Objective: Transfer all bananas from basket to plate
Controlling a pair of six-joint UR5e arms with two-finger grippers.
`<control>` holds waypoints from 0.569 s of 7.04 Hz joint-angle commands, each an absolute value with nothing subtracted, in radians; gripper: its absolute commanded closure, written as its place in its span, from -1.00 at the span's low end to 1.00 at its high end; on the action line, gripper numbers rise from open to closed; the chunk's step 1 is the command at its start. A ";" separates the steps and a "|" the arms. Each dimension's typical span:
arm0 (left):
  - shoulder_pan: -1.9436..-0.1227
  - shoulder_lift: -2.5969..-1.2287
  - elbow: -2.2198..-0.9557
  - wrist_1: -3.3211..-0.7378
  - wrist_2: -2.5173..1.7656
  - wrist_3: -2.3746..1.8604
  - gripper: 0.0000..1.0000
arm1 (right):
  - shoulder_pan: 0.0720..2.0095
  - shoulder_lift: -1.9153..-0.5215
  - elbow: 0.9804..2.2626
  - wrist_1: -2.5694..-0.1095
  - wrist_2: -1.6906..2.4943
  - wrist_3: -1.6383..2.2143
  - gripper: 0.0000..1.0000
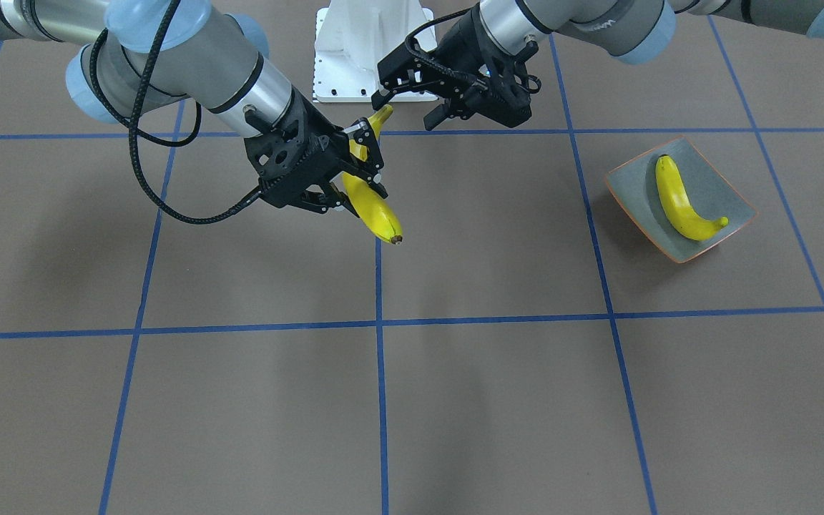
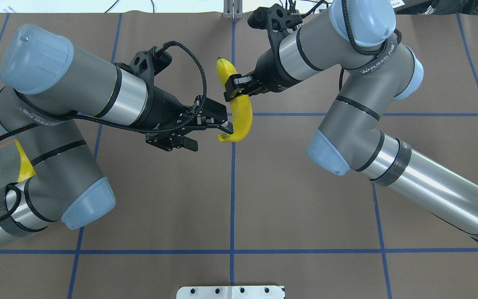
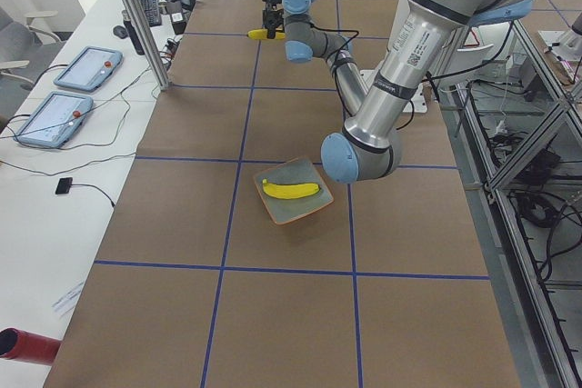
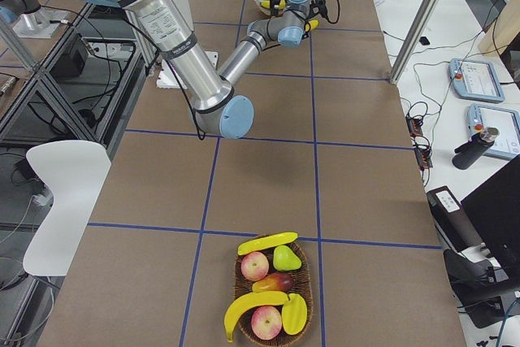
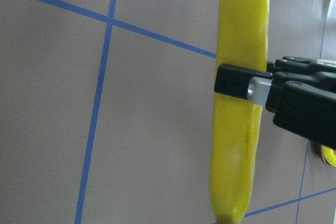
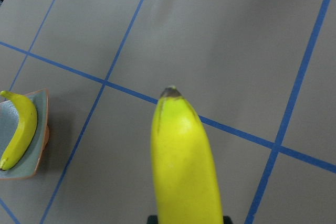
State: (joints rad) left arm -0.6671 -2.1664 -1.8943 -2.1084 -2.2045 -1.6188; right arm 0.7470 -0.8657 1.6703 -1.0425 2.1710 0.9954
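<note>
My right gripper (image 1: pixel 358 179) is shut on a yellow banana (image 1: pixel 373 207) and holds it in the air over the table's middle; the overhead view shows the same gripper (image 2: pixel 235 87) clamped across that banana (image 2: pixel 241 112). My left gripper (image 1: pixel 406 106) stands open just beside the banana's stem end, with nothing held. The grey-green plate (image 1: pixel 719 189) lies on my left side with one banana (image 1: pixel 684 204) on it. Far off at the table's right end, the basket (image 4: pixel 244 270) holds two bananas (image 4: pixel 266 243) among other fruit.
The basket also carries apples (image 4: pixel 255 266), a green pear (image 4: pixel 285 258) and other fruit. A white base mount (image 1: pixel 373 50) sits at the robot's edge of the table. Blue tape lines grid the brown table cover. Tablets (image 3: pixel 55 115) lie on a side bench.
</note>
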 commanded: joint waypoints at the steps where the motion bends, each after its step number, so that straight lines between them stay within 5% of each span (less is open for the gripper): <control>1: -0.661 -2.204 -1.870 -2.111 -2.204 -1.635 -1.00 | 0.747 -0.865 1.672 -1.017 2.172 0.996 1.00; 4: -0.661 -2.227 -1.849 -2.112 -2.203 -1.637 -1.00 | 0.747 -0.867 1.695 -1.017 2.177 0.997 1.00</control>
State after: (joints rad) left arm -0.6612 -2.2136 -1.8616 -2.1121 -2.2033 -1.6359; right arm 0.7470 -0.8652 1.6849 -1.0174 2.1748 0.9969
